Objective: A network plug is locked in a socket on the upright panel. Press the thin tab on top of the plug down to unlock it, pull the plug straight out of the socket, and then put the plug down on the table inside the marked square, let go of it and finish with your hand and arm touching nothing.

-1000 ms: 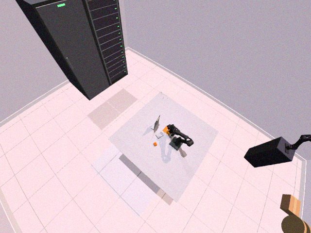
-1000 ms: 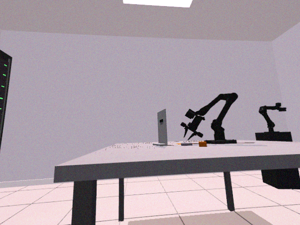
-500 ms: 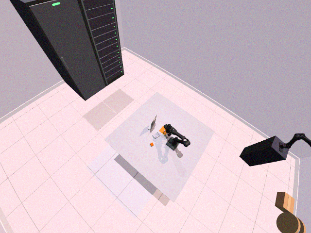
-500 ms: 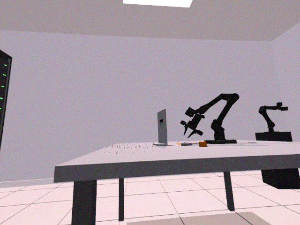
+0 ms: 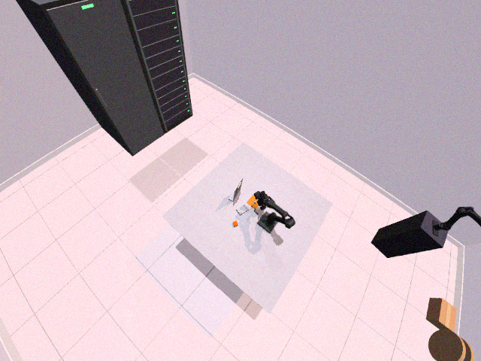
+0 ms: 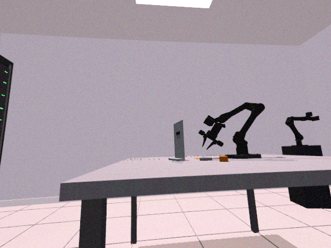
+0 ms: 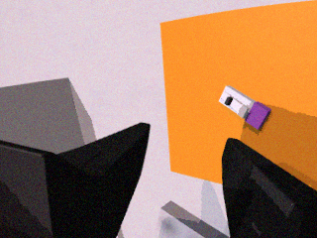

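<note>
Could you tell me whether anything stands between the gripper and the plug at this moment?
Nothing visible does. The plug lies on the orange marked square, and the open gripper hangs above it, holding nothing.

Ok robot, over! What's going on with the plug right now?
Gripper jaws open, holding nothing, raised above the table. Network plug lying on the orange square, out of the upright panel. Nothing between jaws and plug.

Nothing readable turned up anywhere: the server rack [image 5: 116, 70] showed only small green lights, and the upright panel [image 6: 178, 139] carried no lettering, numbers or signs.
</note>
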Tool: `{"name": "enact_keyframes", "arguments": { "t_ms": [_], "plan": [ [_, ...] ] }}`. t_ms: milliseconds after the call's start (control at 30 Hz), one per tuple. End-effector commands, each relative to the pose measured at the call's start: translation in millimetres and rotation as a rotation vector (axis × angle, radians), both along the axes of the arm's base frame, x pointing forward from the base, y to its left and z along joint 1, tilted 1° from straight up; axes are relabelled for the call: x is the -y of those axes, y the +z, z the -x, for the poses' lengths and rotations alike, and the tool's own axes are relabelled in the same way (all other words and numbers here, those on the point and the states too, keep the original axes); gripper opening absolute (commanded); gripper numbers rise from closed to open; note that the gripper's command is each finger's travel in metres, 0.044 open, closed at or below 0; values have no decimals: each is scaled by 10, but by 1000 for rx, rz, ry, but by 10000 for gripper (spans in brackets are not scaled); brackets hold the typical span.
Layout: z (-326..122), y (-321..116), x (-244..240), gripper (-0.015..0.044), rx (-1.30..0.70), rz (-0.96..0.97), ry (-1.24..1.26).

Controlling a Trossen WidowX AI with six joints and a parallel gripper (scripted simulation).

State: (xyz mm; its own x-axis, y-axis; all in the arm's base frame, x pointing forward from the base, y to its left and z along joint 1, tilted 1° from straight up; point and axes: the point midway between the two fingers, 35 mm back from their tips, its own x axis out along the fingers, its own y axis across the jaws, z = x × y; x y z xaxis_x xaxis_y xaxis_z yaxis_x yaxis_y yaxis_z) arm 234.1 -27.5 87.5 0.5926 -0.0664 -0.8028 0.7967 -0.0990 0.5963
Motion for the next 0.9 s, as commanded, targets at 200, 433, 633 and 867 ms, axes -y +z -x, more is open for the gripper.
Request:
{"name": "enact_keyframes", "arguments": {
  "t_ms": [200,433,633,867],
  "plan": [
    [0,154,1,156,6,3,3],
    [13,251,0,156,6,3,3],
    [29,334,-1,156,6,4,3],
    [52,431,-3,156,6,4,3]
  ]
}}
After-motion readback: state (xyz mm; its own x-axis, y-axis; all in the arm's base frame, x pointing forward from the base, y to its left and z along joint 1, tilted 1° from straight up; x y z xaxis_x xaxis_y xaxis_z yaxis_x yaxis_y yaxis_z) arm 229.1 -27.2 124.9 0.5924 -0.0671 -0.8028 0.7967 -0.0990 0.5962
